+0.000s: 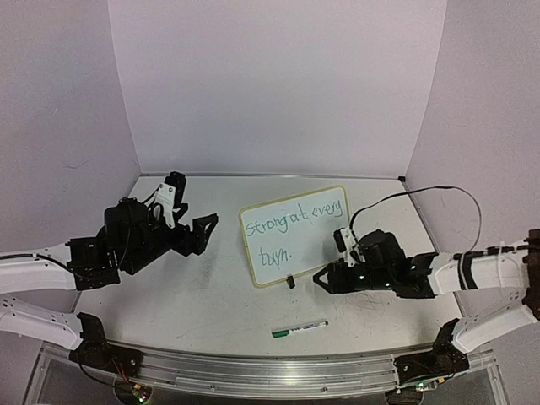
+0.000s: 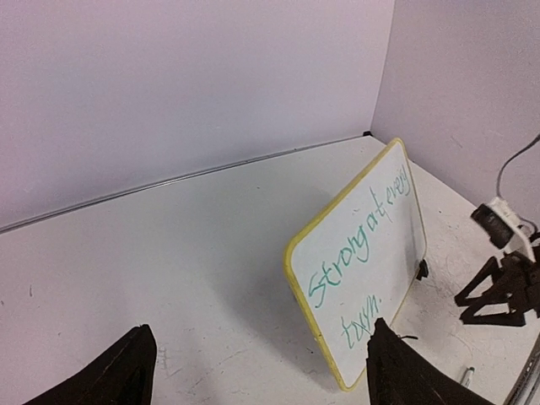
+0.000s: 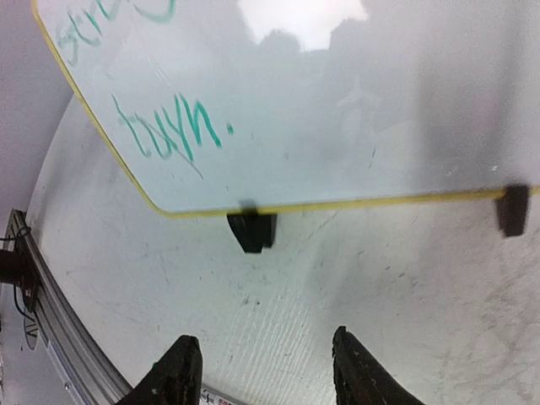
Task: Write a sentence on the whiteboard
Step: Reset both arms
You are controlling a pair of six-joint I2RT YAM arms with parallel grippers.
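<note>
The whiteboard [image 1: 294,236] is being propped on the table [image 1: 211,295] by its two black clip feet [image 3: 251,229]. It is leaning back around the middle of the table between the two arms, with its written face being turned toward the near edge. The sentence [image 1: 291,221] is being displayed on it in thin green marker in two lines, "strong at every" above and "turn." below, the lower line sitting toward the board's left end. The left gripper [image 1: 202,233] is being held open to the left of the board, apart from it. Its fingers [image 2: 118,371] are being spread wide with nothing between them and are being pointed toward the board's left edge. The right gripper [image 1: 322,281] is being held open as well, low over the table just in front of the board's lower edge, without touching it. Nothing is being gripped by it, and one clip foot is being framed just ahead of its fingertips in the right wrist view. A marker [image 1: 299,328] with a green end is being seen lying flat on the table near the front rail [image 1: 270,371], in front of the board and apart from both grippers
</note>
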